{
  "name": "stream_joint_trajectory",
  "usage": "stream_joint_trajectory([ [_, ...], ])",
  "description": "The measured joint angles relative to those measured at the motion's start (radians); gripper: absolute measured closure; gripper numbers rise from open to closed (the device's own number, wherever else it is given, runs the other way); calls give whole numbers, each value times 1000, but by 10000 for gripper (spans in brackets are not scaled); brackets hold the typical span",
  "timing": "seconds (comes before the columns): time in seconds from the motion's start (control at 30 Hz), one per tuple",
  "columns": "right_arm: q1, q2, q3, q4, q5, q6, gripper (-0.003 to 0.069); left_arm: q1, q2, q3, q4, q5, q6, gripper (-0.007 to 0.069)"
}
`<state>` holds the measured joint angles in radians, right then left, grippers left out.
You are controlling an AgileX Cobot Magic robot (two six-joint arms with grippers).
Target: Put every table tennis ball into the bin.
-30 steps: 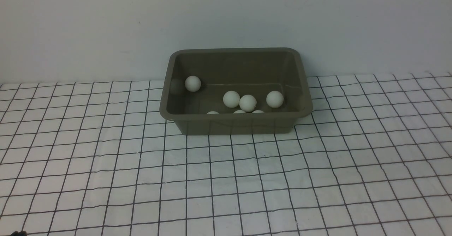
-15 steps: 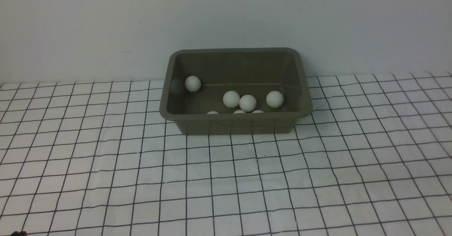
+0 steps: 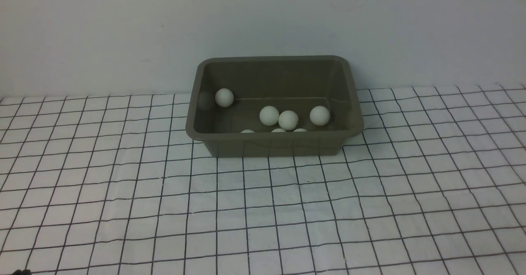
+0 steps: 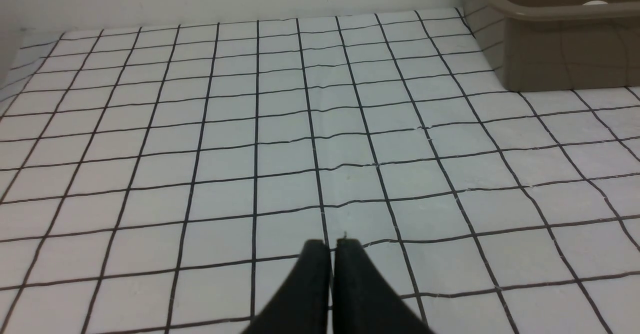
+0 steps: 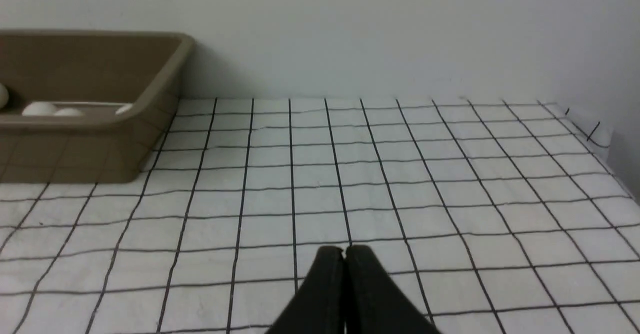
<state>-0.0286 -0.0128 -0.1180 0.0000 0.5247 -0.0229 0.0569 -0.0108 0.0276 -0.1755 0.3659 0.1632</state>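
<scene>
Sitting in the bin [image 3: 274, 141]: seven table tennis balls [image 3: 288, 119] visible from the front, four in full, three just peeking over the near wall; can't tell if more hide behind that wall. One ball rests against the bin's left wall, three cluster mid-floor. Bin stands on the checked cloth [image 3: 263, 209] near the back wall [image 3: 123, 32]. Left gripper [image 4: 332, 244] clamped together, empty, over bare cloth, bin well off. Right gripper [image 5: 345, 251] likewise pinched closed on nothing, over cloth well apart from the bin
</scene>
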Motion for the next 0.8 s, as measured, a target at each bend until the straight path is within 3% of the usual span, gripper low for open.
stream_joint_trajectory([
  [0.8, 0, 0, 136, 29, -117, 3, 676, 0, 0, 0, 0, 0, 0, 629],
])
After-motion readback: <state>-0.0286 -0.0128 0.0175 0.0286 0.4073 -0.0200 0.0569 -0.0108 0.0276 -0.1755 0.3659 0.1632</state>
